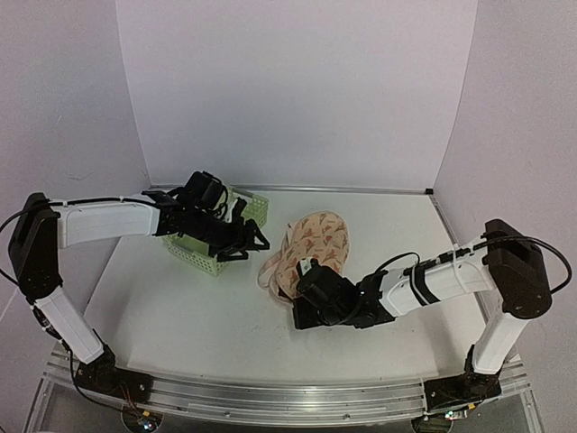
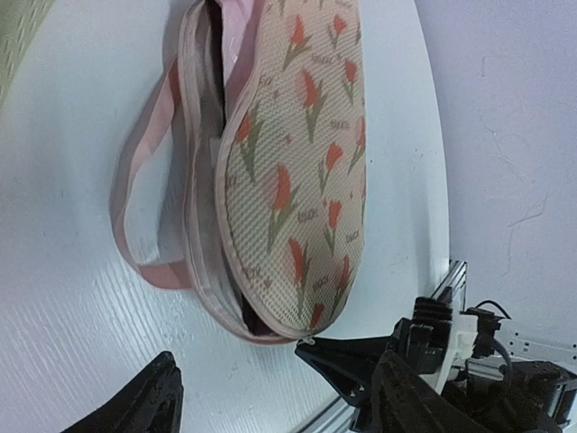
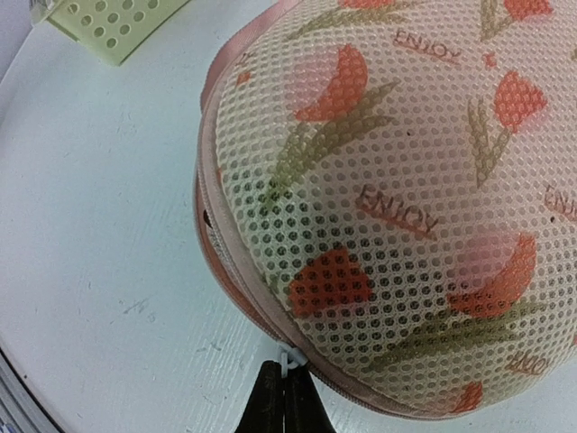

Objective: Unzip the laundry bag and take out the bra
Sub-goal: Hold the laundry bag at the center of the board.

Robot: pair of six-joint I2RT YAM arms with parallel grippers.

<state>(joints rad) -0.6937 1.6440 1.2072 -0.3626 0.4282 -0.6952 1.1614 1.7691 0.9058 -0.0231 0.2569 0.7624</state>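
Observation:
The laundry bag lies on the white table, a cream mesh pouch with orange tulip print and pink trim. My right gripper is shut on the white zipper pull at the bag's near end; it also shows in the top view. In the left wrist view the bag gapes along its left seam, and a dark sliver of the bra shows inside; the rest is hidden. My left gripper is open and empty, hovering left of the bag, beside the basket.
A light-green plastic lattice basket stands left of the bag under my left arm; its corner shows in the right wrist view. The bag's pink loop strap lies on the table to its left. The table's metal front rail runs along the near edge.

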